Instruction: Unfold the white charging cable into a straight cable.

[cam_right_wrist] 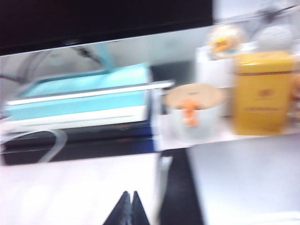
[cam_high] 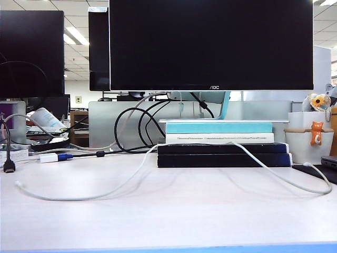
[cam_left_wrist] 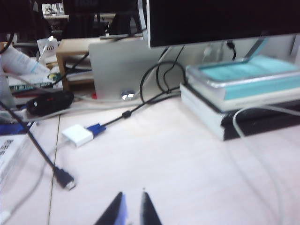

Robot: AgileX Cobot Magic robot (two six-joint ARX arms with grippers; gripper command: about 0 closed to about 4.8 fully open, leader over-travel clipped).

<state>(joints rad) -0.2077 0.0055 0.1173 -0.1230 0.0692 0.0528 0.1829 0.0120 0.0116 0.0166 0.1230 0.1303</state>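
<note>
Sagging in two loops, white charging cable [cam_high: 131, 176] crosses the table [cam_high: 174, 221].

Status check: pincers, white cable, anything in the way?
Left pincer nearly shut, empty, above desk. Right pincer shut, empty. White charging cable still draped over book stack, not straight.

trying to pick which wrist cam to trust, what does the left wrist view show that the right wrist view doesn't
Only the left wrist view: the left gripper, nearly closed, empty, above the table; a white adapter with blue plug; a black cable plug.
Only the right wrist view: the right gripper, shut and empty; a yellow box; a white cup.
Both: the white charging cable, the book stack, the monitor.
</note>
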